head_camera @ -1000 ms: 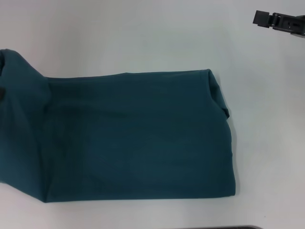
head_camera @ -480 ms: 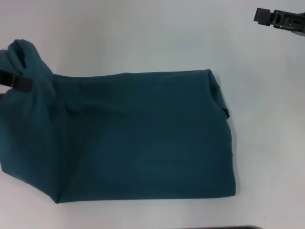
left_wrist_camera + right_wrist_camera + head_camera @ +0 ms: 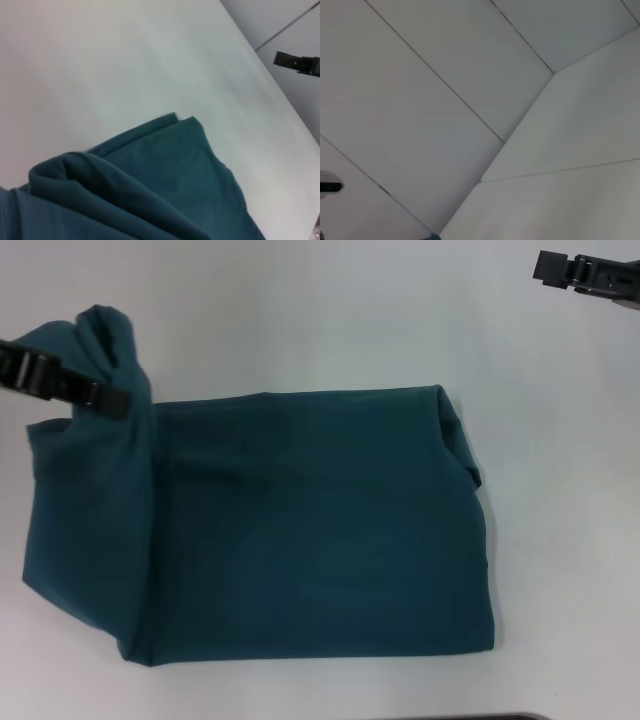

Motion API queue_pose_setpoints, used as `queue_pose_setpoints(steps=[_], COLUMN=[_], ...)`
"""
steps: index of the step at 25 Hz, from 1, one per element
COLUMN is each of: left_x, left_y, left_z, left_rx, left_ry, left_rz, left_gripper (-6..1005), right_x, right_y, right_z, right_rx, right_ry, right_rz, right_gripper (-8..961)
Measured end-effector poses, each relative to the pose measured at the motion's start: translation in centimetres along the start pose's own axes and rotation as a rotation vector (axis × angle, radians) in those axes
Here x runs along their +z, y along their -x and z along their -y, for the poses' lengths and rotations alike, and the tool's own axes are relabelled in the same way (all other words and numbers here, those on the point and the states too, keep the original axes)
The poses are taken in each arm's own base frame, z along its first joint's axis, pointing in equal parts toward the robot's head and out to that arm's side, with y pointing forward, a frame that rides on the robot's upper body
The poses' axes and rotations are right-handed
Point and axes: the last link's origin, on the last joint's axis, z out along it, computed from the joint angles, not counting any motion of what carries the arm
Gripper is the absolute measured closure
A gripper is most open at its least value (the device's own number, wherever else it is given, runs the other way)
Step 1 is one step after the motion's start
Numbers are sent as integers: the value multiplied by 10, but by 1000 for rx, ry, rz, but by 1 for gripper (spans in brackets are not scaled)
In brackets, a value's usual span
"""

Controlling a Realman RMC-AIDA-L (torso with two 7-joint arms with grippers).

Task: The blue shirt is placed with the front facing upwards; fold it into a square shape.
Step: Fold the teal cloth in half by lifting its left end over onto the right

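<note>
Blue shirt is lying partly folded on the white tabletop, soft and limp, draping from the left gripper pinching its bunched far-left edge. Right gripper is idling far right, fingers unreadable.

One shirt is lying across one white table. Two grippers are showing: the left at nine o'clock, the right at two o'clock.

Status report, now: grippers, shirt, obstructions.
Left gripper shut on the shirt's left end, bunched and lifted. Right gripper far right, off the cloth. Nothing in the way.
</note>
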Motion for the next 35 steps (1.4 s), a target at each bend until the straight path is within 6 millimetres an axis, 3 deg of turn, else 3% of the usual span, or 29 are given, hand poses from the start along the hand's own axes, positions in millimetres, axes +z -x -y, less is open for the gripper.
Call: queue_pose_setpoints(steps=[15, 35], left_x=[29, 29], left_y=[-22, -35], left_z=[-32, -63], left_rx=[70, 131], left_ry=[60, 73], left_rz=[5, 7], left_gripper=[963, 963], right_x=[-5, -7], right_y=[3, 5], right_z=[1, 1], right_rx=[4, 3], right_ry=[-6, -10], right_rz=[-7, -18], right_gripper=[184, 201])
